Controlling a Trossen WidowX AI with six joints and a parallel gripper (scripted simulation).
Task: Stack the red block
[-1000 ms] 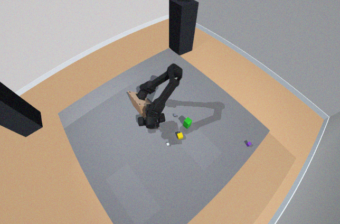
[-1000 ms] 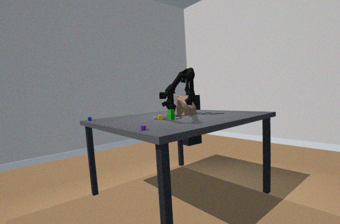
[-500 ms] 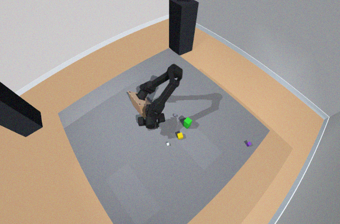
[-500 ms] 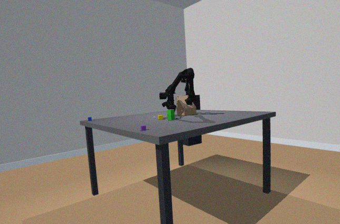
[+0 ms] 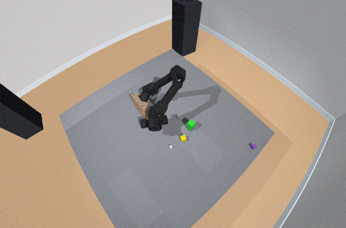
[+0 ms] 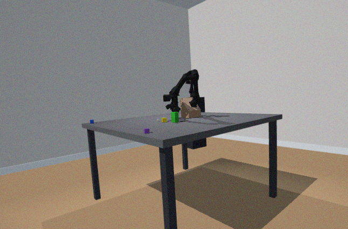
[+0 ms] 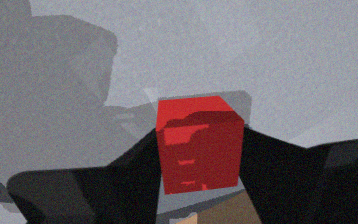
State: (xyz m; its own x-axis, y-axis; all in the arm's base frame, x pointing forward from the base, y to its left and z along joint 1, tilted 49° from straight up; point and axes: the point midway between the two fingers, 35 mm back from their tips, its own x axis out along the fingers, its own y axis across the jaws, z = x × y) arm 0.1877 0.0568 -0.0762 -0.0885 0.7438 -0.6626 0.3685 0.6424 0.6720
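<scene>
The red block (image 7: 200, 160) shows large in the wrist view, between the two black fingers. My gripper (image 7: 192, 130) is shut on it, with a finger against its left and right sides. Whether the block touches the table cannot be told. The arm hides it in the top view, and it does not show in the exterior view. The green tower (image 5: 190, 125) (image 6: 174, 117) stands upright on the table, to the right of the gripper in the top view and in front of its lower end in the exterior view.
A yellow block (image 5: 183, 138) (image 6: 164, 120) lies near the tower. A small white cube (image 5: 171, 146) and a small grey piece (image 5: 177, 116) lie nearby. A purple block (image 5: 253, 146) (image 6: 146, 130) and a blue block (image 6: 92, 121) lie farther off, near table edges. A wooden wedge (image 6: 192, 113) stands behind.
</scene>
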